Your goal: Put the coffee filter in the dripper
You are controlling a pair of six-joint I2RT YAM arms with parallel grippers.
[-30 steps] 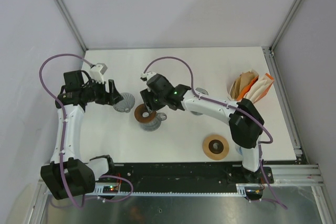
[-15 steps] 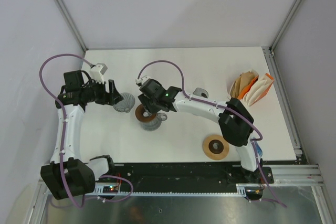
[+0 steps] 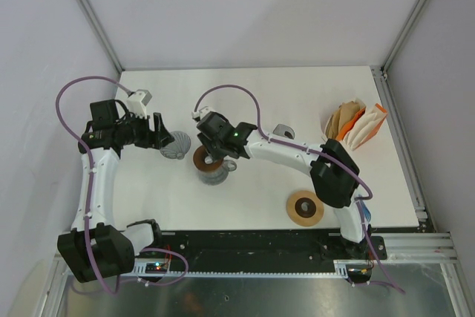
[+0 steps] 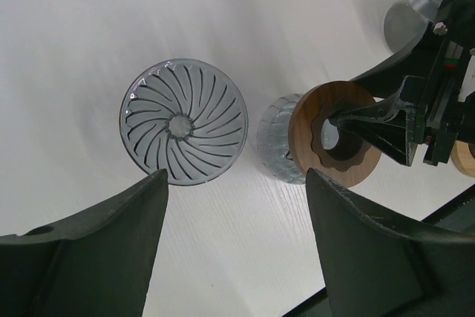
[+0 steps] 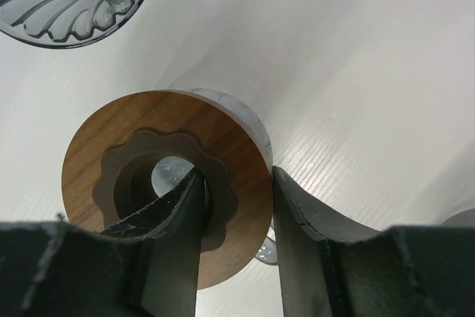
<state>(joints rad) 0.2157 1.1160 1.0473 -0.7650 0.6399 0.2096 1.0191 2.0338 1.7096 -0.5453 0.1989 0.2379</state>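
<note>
**Right pincer nips a wooden ring while the filters lie far behind it**

Seen from above, two robot arms reach over a white table (image 3: 312, 94). The right pincer (image 5: 231, 176) points down at a wooden ring (image 5: 111, 139) and pinches its band. One finger (image 5: 178, 213) dips into the ring's central hole and the other presses on the outer rim. The ring lies flat on top of a ribbed glass vessel (image 4: 273, 146), whose edge peeks out from under it.

The left pincer (image 4: 237, 176) hangs above the table with its fingers spread wide and nothing between them. Just ahead of its tips, slightly toward one finger, sits the glass dripper cone (image 4: 183, 131). It is a clear round piece with swirling ribs around a small central opening, and it rests on the table. The cone is just beside the ringed vessel, and the two do not touch. It lies just beyond the right pincer's fingertips.

The coffee filters (image 3: 349, 122) are a fanned stack of tan and white papers with an orange edge. They sit well apart from both pincers, far back behind the right pincer's wrist. A second wooden ring (image 3: 305, 207) lies flat on the table, also behind the right pincer, near that arm's base.
</note>
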